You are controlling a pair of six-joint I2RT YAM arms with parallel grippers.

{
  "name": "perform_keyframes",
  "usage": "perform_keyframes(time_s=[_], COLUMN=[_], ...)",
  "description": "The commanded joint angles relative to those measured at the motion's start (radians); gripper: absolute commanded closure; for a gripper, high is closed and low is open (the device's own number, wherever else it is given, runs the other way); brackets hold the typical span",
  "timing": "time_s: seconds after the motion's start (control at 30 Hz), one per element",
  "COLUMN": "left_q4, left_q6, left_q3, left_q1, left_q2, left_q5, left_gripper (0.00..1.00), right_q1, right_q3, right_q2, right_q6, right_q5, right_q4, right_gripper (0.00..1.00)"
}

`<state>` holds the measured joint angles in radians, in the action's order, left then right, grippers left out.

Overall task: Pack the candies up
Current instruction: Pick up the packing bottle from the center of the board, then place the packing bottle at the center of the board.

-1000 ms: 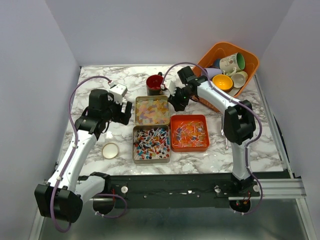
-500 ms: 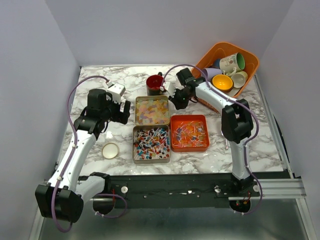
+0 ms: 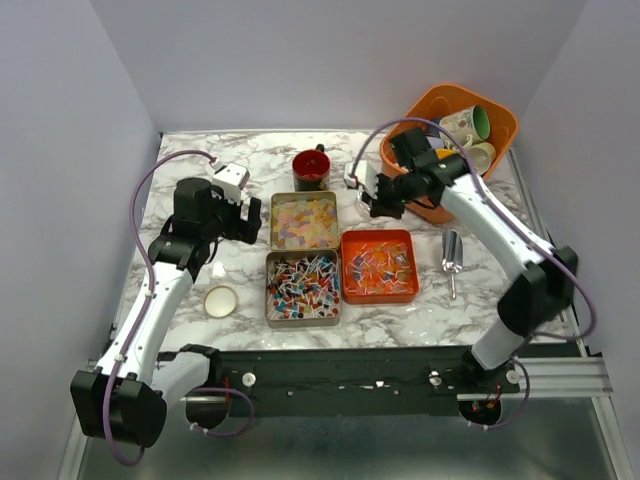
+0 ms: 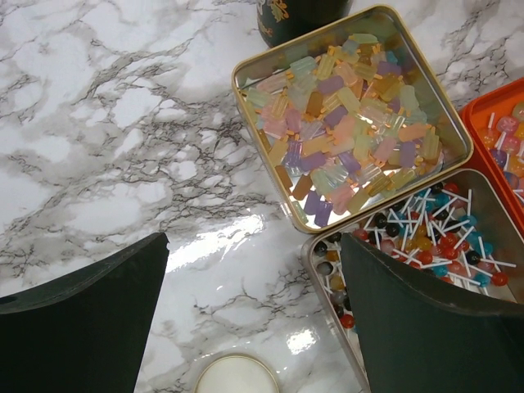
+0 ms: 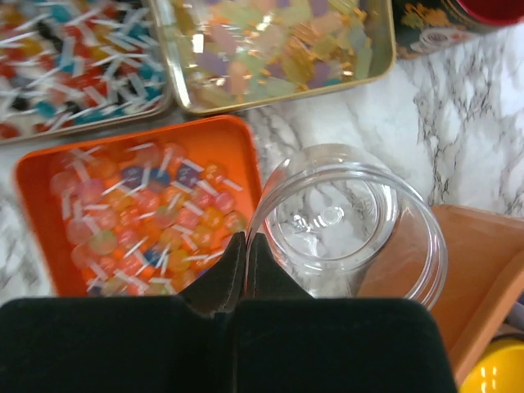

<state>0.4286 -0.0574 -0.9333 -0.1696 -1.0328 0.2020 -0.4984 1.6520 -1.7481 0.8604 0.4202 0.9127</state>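
Note:
The candies lie in three containers. Pastel squares fill a gold tin [image 3: 304,220] [image 4: 352,115]. Red, blue and white lollipops fill a second tin [image 3: 301,285] [image 4: 426,237]. Wrapped ones sit in an orange tray [image 3: 379,265] [image 5: 139,205]. My right gripper [image 3: 385,197] [image 5: 246,239] is shut on the near rim of a clear empty jar [image 5: 344,221], which it holds in the air behind the orange tray. My left gripper [image 3: 243,216] [image 4: 254,319] hangs open over bare marble left of the tins, holding nothing.
A dark red mug [image 3: 310,168] stands behind the pastel tin. The orange basket [image 3: 500,115] of mugs fills the back right corner. A metal scoop [image 3: 451,255] lies right of the orange tray. A round white lid [image 3: 220,300] [image 4: 237,377] rests left of the lollipop tin.
My right gripper closed on the jar's rim and moved right towards the basket, elbow swinging outward and uncovering the scoop. The left arm barely shifted.

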Motion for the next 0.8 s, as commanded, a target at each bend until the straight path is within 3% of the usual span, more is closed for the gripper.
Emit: perform_keyframes(time_s=[0.0,0.17,0.3,0.53,0.77], left_q4=[-0.071,-0.114,-0.137,-0.097,-0.076], left_q6=[0.007,0.016,0.050,0.071,0.064], left_q3=[0.030,0.062,0.093,0.131,0.146], left_q1=[0.007,0.007,0.007,0.010,0.028], left_q2=[0.039,0.063,0.100,0.186,0.231], left_q5=[0.031,0.037,0.039,0.045,0.040], left_gripper=[0.03,0.02,0.02,0.02,0.02], right_q1=[-0.023,-0.140,-0.278,-0.475,-0.502], right_q3=[-0.220,-0.457,-0.610,-0.728,-0.777], right_q2=[0.209,0.430,0.515,0.509,0.424], right_q6=[0.294,0.442,0.465,0.448,0.377], right_q5=[0.181,0.123,0.069,-0.007,-0.075], right_q4=[0.184,0.190,0.203,0.144,0.035], right_gripper=[0.99,0.99,0.99,0.99,0.99])
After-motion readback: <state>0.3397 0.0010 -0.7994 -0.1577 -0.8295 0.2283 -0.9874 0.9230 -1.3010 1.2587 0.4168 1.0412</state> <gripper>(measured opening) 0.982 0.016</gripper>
